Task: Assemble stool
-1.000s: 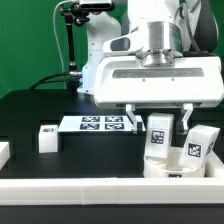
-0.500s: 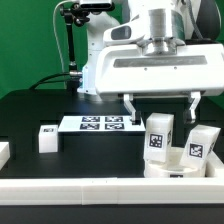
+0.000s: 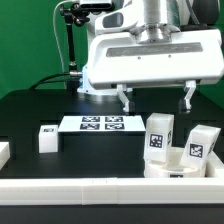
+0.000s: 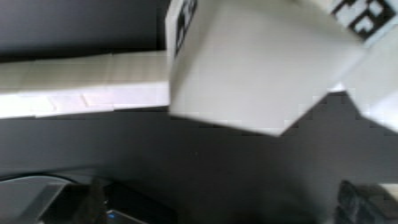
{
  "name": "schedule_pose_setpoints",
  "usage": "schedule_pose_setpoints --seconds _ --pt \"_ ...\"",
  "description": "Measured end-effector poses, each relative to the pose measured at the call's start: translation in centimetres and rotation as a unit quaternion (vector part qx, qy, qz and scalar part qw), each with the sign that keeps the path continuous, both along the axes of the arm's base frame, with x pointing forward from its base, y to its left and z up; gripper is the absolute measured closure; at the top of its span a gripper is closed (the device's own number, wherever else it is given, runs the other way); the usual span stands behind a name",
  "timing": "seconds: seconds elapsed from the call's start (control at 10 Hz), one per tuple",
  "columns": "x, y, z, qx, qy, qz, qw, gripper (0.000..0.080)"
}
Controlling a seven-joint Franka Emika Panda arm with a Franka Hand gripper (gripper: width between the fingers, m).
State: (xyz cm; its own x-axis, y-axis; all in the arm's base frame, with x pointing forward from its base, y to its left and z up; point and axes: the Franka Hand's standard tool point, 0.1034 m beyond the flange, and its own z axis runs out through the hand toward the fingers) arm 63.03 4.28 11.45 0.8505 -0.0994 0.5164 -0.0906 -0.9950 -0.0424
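— Black tabletop, green backdrop. Where is the stool?
— Its seat [image 3: 176, 170] sits at the exterior view's right, beside the front rail [image 3: 80, 190], with one leg [image 3: 158, 135] and a second leg [image 3: 200, 143] standing on it.
— The claw?
— The gripper [image 3: 156, 100] hangs above them, jaws wide apart, holding nothing.
— Next?
— Likely the third leg [image 3: 46, 138], well apart beyond the marker board [image 3: 100, 124]: travel over, descend, and close squarely.

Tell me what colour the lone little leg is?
The leg is white with a black-and-white tag, best seen in the exterior view.
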Motion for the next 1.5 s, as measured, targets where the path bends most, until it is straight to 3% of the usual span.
schedule_pose_setpoints --seconds 0.2,0.4,0.6,1.1,1.5 --pt "0.0 -0.1 0.0 0.0 0.0 -0.001 1.0 0.015" --pt "-0.3 -0.9 0.2 0.017 0.017 -0.027 0.999 0.015" --pt "-1.0 -0.4 -0.1 0.044 0.092 -0.035 0.994 0.015" --pt "-2.0 -0.1 -0.3 0.079 0.25 -0.027 0.965 0.015" --pt "-1.4 -0.3 -0.6 0.087 0.256 -0.057 0.961 0.015"
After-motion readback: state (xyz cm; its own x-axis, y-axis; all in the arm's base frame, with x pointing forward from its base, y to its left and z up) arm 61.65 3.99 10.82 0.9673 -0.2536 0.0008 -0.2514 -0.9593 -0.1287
